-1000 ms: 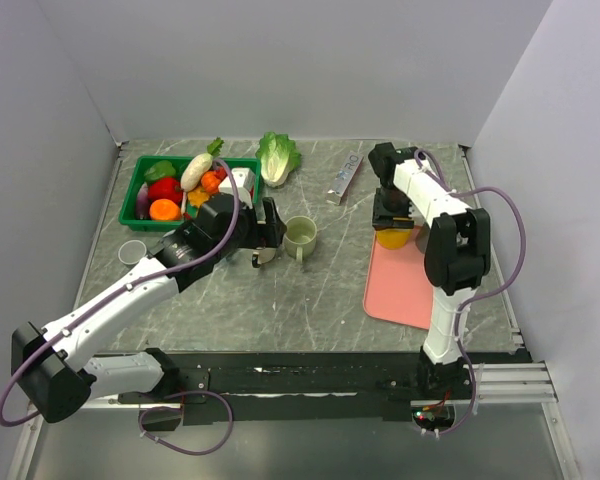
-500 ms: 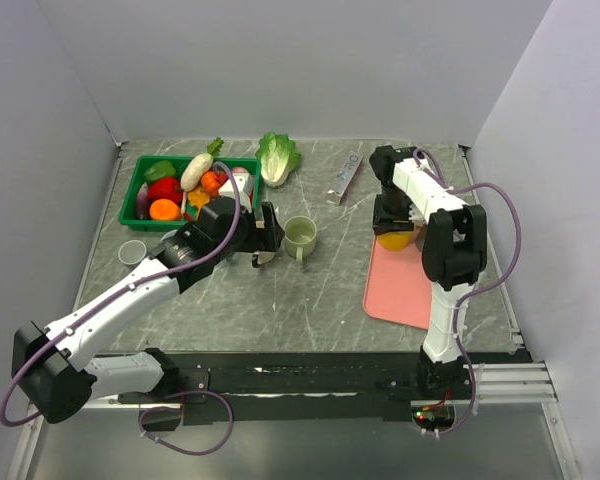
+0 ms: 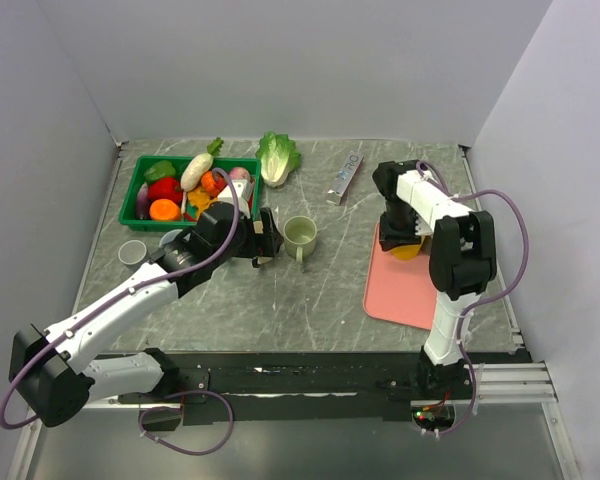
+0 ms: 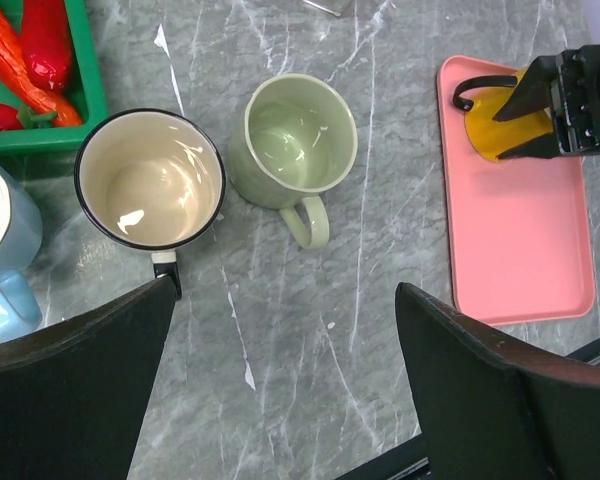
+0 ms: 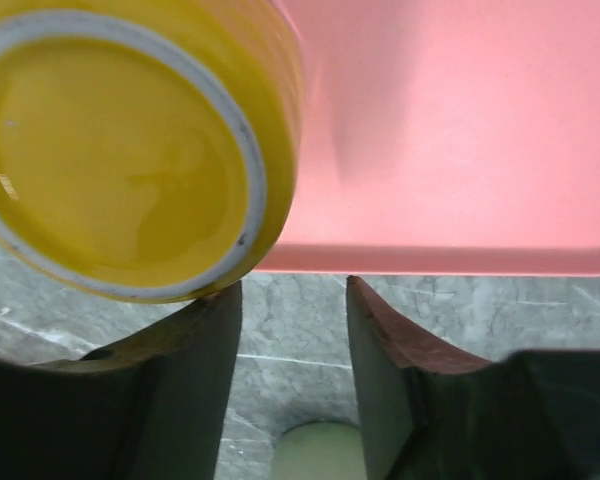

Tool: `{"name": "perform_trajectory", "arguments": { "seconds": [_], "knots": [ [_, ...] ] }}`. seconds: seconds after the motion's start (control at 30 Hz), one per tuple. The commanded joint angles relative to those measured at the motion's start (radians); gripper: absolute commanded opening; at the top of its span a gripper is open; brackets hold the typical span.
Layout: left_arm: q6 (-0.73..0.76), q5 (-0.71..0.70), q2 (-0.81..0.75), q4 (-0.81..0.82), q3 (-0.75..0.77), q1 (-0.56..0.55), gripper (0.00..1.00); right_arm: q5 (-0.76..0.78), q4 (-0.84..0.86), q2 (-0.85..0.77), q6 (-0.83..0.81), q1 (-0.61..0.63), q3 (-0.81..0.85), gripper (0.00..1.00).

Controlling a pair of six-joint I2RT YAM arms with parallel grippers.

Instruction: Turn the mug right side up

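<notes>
The yellow mug (image 3: 408,247) rests on the far end of the pink tray (image 3: 405,290). It is tipped over, its ringed base (image 5: 120,160) facing the right wrist camera and its black handle (image 4: 473,87) pointing left. My right gripper (image 3: 400,232) hangs right over it. The jaws stand partly apart around bare table (image 5: 293,340), and the left finger (image 5: 180,350) touches the mug's bottom edge. My left gripper (image 4: 285,380) is wide open above the table, just in front of a green mug (image 4: 298,135) and a cream mug (image 4: 150,180), both upright.
A green basket (image 3: 140,185) of toy vegetables stands at the back left, with a light blue mug (image 4: 5,250) beside it. A cabbage (image 3: 277,157) and a silver packet (image 3: 346,177) lie at the back. A small grey cup (image 3: 132,251) sits left.
The right gripper's jaws have narrowed, and it has shifted slightly right and nearer together with the yellow mug. The left arm has sunk a little, still open.
</notes>
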Motion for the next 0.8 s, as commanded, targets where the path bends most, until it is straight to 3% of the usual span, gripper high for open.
{"name": "perform_trajectory", "arguments": {
  "seconds": [0.0, 0.27, 0.57, 0.77],
  "knots": [
    [-0.012, 0.014, -0.037, 0.045, -0.016, 0.003, 0.97, 0.126, -0.046, -0.062, 0.082, -0.001, 0.025, 0.47],
    [-0.009, 0.011, -0.041, 0.046, -0.023, 0.005, 0.97, 0.199, -0.067, -0.021, -0.004, 0.007, 0.094, 0.43],
    [-0.009, 0.006, -0.041, 0.039, -0.025, 0.005, 0.97, 0.204, -0.067, 0.087, -0.06, 0.004, 0.22, 0.49],
    [-0.009, -0.003, -0.037, 0.037, -0.025, 0.005, 0.97, 0.19, -0.018, 0.088, -0.053, 0.004, 0.169, 0.5]
  ]
}}
